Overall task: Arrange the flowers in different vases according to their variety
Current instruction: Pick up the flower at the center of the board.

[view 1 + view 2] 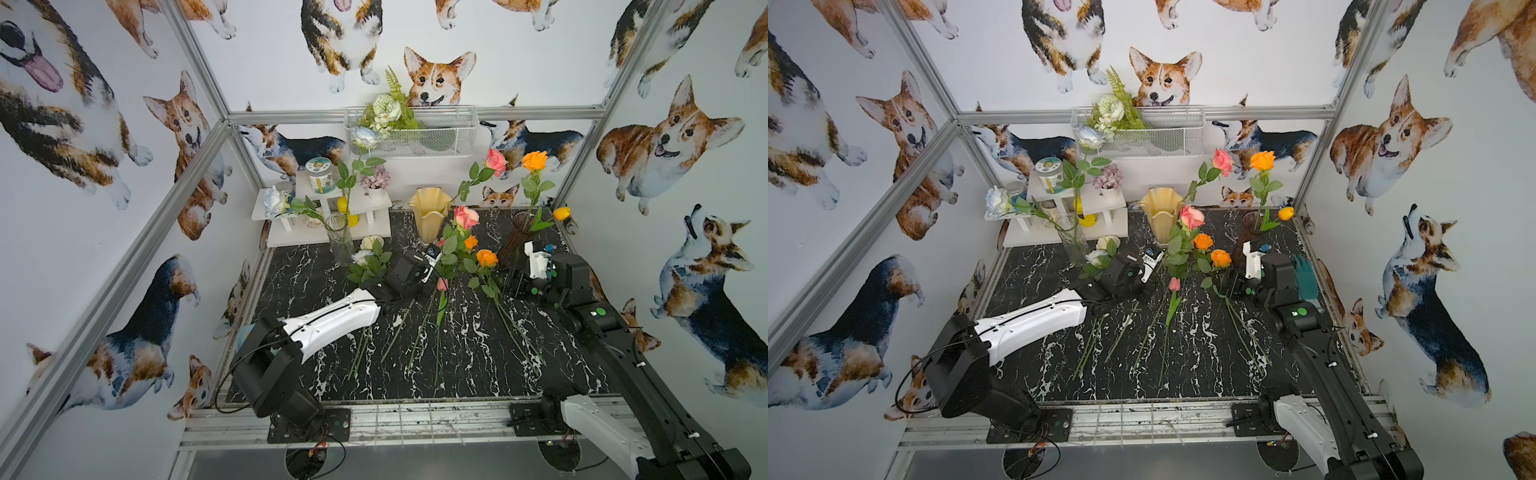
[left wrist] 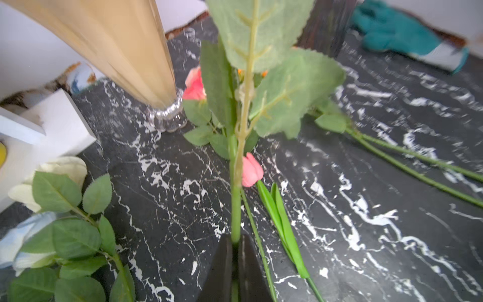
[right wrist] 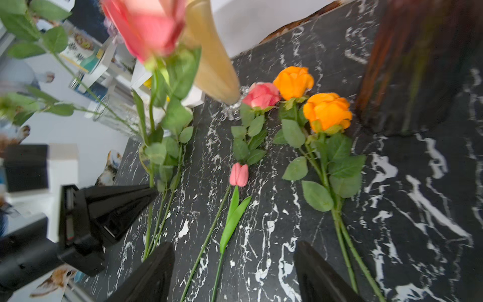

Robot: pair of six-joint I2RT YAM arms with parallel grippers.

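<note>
Two fingers of the left gripper (image 2: 235,243) pinch tight on the green stem of a pink rose (image 1: 465,217), lifted bloom-up just beside the cream-yellow wavy-rimmed vase (image 1: 428,216). A second pink rose (image 1: 496,161) already stands in that vase. Over the black marbled desk (image 1: 457,365) the right gripper (image 3: 234,245) hangs wide apart, above a pink tulip bud (image 3: 239,174) lying flat, two orange roses (image 3: 328,111) just beside it.

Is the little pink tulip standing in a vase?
No, the pink tulip lies flat on the black marble table.
</note>
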